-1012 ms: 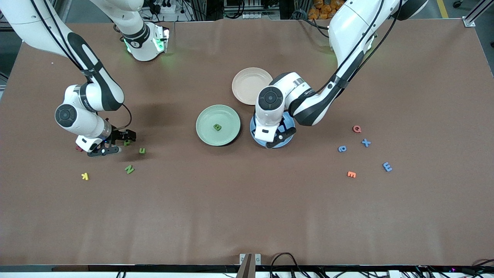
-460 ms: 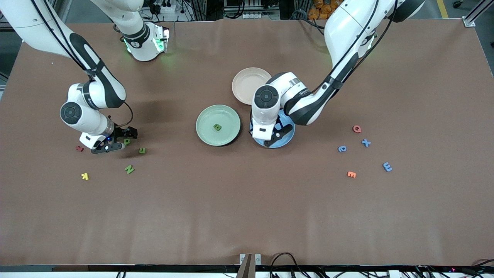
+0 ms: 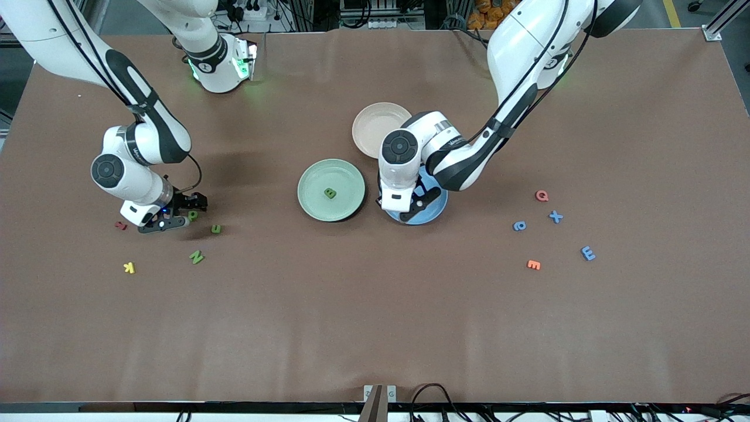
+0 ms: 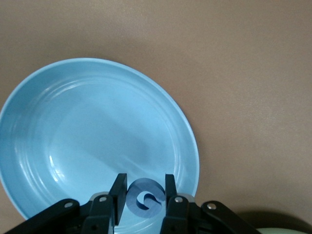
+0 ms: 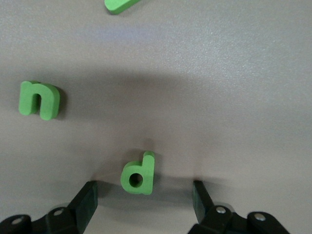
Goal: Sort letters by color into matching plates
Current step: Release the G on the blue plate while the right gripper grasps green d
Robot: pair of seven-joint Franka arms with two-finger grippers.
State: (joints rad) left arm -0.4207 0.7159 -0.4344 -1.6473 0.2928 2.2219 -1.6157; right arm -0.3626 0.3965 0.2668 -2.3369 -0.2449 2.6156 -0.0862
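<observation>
Blue letter (image 4: 145, 197): clamped in the left gripper (image 4: 144, 194), over the blue plate (image 4: 73, 126).
Green letter d (image 5: 139, 174): flat on the counter (image 3: 375, 305), between the spread fingers of the right gripper (image 5: 145, 195), untouched.
Green plate (image 3: 331, 190): beside the blue one, holding one green letter (image 3: 330, 193).
Other green letters: n (image 5: 39, 100) near d.

Plates mid-surface, letters scattered toward both ends

Three plates (image 3: 331, 190) sit together; one (image 3: 435, 210) lies under the left gripper (image 3: 417, 206), one holds a letter (image 3: 330, 193). Loose letters (image 3: 197, 257) lie toward the right arm's end, one (image 5: 138, 174) between the right gripper's (image 3: 176, 214) fingers; others (image 3: 587, 253) lie toward the left arm's end.
</observation>
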